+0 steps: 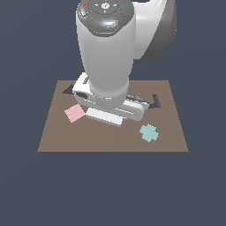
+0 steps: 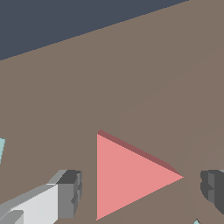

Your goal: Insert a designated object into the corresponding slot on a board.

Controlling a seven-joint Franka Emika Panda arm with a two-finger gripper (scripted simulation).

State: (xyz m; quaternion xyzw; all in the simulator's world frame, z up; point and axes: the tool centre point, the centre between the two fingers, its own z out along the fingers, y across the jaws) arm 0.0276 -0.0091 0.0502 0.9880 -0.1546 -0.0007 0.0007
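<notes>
Stage: still approaching, gripper yet to come down, grasp not yet made. The red triangle (image 2: 131,177) lies flat on the brown board (image 2: 131,78), outside any cut-out; lifting, carrying and seating it remain. My fingers (image 2: 70,194) stand wide apart above the triangle, one to each side and touching neither edge. In the exterior view my arm hides most of the triangle; a dark cut-out (image 1: 155,101) shows beside it.

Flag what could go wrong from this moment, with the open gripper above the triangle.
1. The red triangle lies below the open fingers, one finger near a flat edge, the other at a corner; closing could twist or squirt it out.
2. In the exterior view the arm hides most of the triangle and part of the board's cut-outs, so alignment with the slot cannot be checked there.
</notes>
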